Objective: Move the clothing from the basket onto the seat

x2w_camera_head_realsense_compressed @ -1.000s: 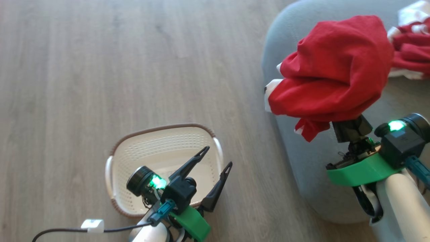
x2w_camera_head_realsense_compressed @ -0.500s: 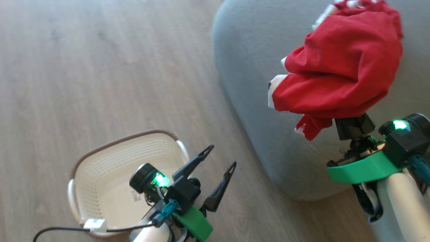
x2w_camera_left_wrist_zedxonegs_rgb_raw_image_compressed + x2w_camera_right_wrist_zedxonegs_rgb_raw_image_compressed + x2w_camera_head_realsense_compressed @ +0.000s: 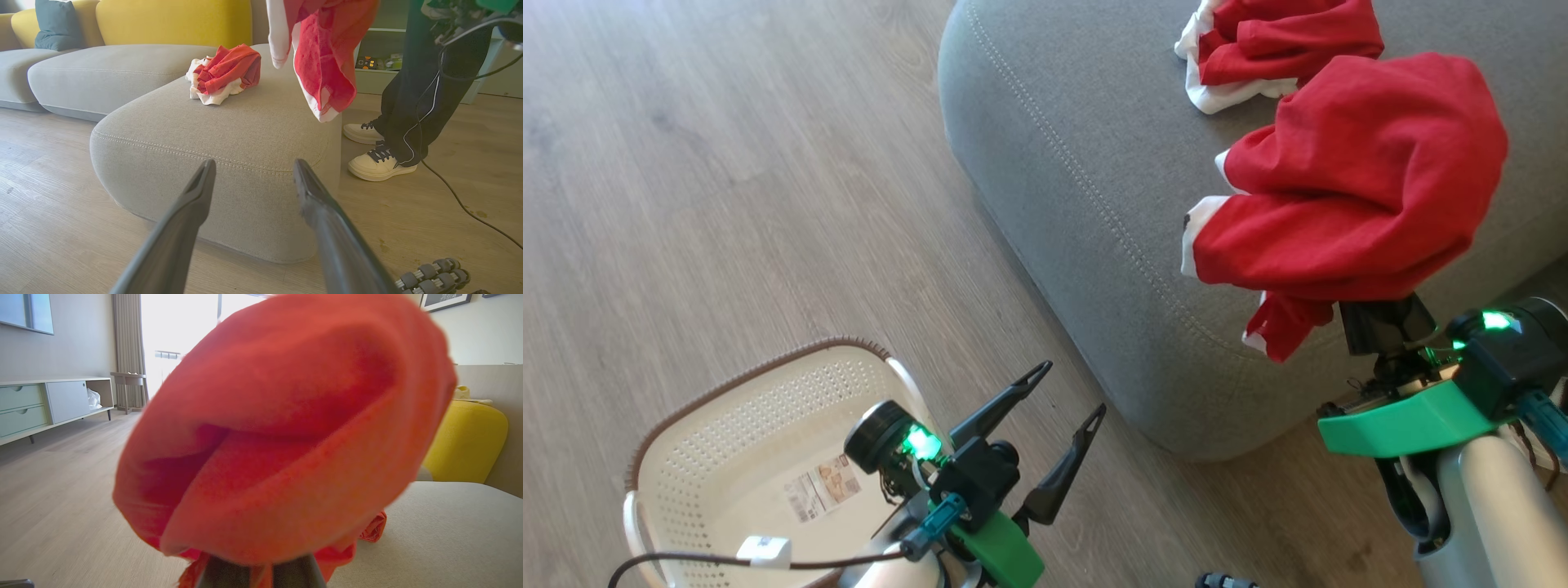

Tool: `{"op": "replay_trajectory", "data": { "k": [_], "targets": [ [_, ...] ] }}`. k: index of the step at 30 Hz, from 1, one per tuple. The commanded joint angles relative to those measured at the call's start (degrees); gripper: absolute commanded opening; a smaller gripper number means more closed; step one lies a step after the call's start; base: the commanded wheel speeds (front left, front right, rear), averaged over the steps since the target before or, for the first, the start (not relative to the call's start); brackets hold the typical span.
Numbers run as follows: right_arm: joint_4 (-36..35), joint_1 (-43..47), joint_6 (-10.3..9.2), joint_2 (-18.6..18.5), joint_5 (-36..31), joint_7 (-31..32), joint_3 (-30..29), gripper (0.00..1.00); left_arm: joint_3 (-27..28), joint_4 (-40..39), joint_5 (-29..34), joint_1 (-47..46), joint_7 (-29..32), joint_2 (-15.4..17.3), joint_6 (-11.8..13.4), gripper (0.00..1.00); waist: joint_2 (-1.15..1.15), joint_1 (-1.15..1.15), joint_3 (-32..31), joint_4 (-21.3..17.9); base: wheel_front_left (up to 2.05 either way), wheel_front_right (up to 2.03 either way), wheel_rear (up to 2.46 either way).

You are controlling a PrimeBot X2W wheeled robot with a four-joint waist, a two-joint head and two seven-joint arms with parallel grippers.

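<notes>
The right gripper [image 3: 1384, 322] was clamped on a red garment [image 3: 1356, 212] bunched over its fingers, above the seat [image 3: 1078, 147] edge. Best, I judged, to carry it further over the cushion, lower, then let go, so no trim slid off. Beyond it a second garment [image 3: 1282, 41] lay on the soft grey seat. The left gripper [image 3: 1072, 389] gaped beside the basket [image 3: 760, 367]. Wood floor [image 3: 727, 163] lay around; a person's shoes [image 3: 378, 165] stood near.

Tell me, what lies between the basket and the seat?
Bare wooden floor, seen in the head view. The open left gripper hangs above that stretch.
</notes>
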Motion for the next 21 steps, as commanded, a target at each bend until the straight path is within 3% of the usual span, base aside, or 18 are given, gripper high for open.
{"op": "replay_trajectory", "data": {
  "k": [1, 15, 21],
  "targets": [
    [-2.5, -0.9, -0.01, -0.1, -0.2, -0.1, 0.6, 0.00, 1.5, -2.1, 0.1, -2.0, -0.3, 0.2, 0.2, 1.00, 0.00, 0.00, 0.4, -0.3, 0.00, 0.00, 0.00],
    [-3.0, -1.7, -0.01, 1.0, -1.0, -0.1, -3.0, 0.00, 1.0, -1.8, 0.1, -3.2, -0.3, 0.8, -0.1, 1.00, 0.00, 0.00, 2.5, 1.5, 0.00, 0.00, 0.00],
    [-3.8, -4.9, -0.01, 3.8, -0.5, -0.1, -11.8, 0.00, 0.2, -2.0, 0.8, -5.1, -0.3, 2.4, -0.4, 1.00, 0.00, 0.00, 7.3, 3.1, 0.00, 0.00, 0.00]
  ]
}}
